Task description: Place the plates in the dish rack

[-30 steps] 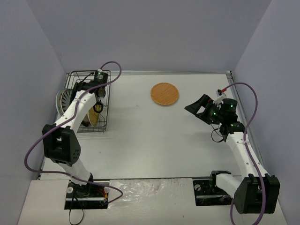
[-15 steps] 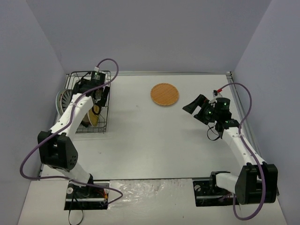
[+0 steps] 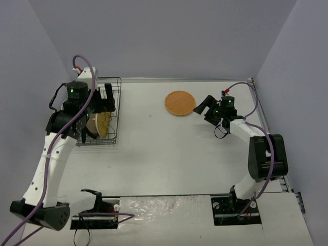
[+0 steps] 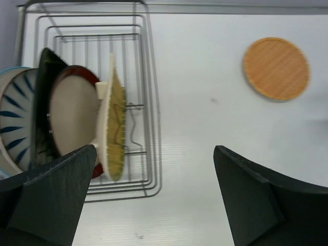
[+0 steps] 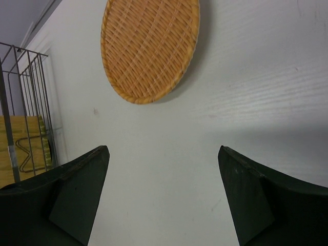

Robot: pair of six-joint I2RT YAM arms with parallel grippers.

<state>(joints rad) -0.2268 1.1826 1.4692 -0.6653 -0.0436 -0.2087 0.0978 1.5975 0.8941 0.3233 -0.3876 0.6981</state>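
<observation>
One dish rack [image 4: 149, 92]. Five plates told apart in all. Four on edge in the rack: one white plate with dark radial stripes [image 4: 13, 118], one dark square plate [image 4: 45, 77], one red-rimmed cream plate [image 4: 72, 118], one yellow-green oblong plate [image 4: 117, 133]. One orange round plate [image 4: 277, 68] outside it. Two grippers: left gripper [image 4: 154, 148], right gripper [image 5: 163, 148].
</observation>
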